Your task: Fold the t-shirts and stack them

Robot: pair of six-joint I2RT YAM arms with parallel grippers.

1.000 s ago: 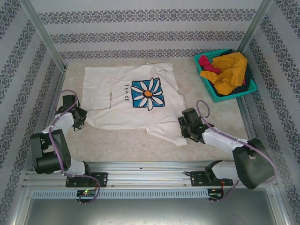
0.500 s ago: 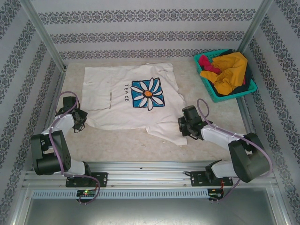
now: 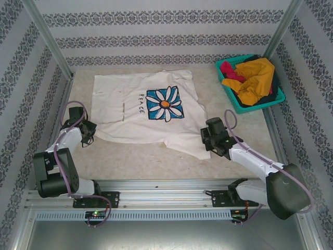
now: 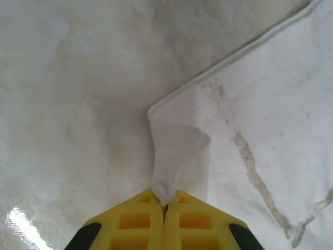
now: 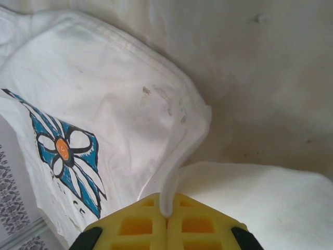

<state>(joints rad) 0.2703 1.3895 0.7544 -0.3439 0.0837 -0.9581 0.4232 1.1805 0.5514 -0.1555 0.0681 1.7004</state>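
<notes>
A cream-white t-shirt [image 3: 140, 112] with a blue daisy print [image 3: 164, 104] and "PEACE" lettering lies spread on the table. At its near left corner my left gripper [image 3: 89, 134] is shut on a pinch of the hem; the wrist view shows white cloth [image 4: 174, 156] rising from between the yellow fingers [image 4: 135, 221]. At the shirt's near right corner my right gripper [image 3: 206, 141] is shut on a fold of the shirt's edge [image 5: 179, 166], the cloth caught between its yellow fingers [image 5: 200, 224]. More t-shirts, mustard-yellow [image 3: 256, 79], magenta [image 3: 229, 70] and dark, are heaped in the basket.
A teal mesh basket [image 3: 232, 100] stands at the back right corner of the table. Patterned walls with metal posts [image 3: 49, 39] close in the left, back and right. Bare tabletop [image 3: 130, 161] lies between the shirt and the near rail.
My right gripper has gone from open to shut on the shirt's near right edge and risen slightly, tugging that corner. The left gripper keeps its hold, unmoved.
</notes>
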